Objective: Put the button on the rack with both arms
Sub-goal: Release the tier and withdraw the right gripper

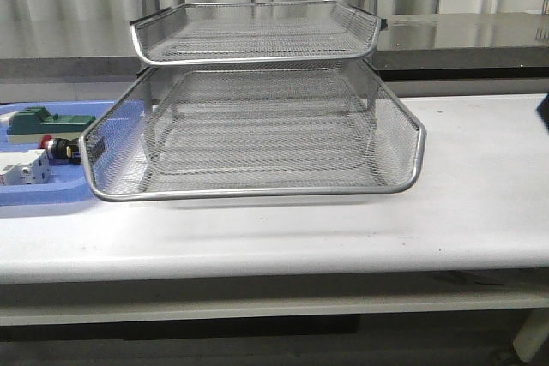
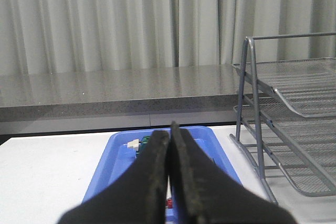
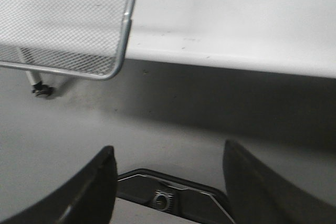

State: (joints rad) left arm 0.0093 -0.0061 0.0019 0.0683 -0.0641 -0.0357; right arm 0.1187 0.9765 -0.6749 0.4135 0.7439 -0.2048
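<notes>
Front view, button [image 1: 58, 148] in blue tray [image 1: 51, 190], beside rack [image 1: 257, 126], labels seemingly unreadable

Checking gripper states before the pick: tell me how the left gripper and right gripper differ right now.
The left gripper has its fingers pressed shut; the right gripper is partly open. The left points over the blue tray; the right looks past the table edge toward the floor. Both are empty and black.

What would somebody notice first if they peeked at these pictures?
The big silver wire-mesh rack fills the middle of the white table, one tray pulled far out toward the camera. At its left sits a blue plastic tray holding the little red-capped button. The left gripper points at that tray, fingers pressed shut, while the right gripper hangs partly open.
</notes>
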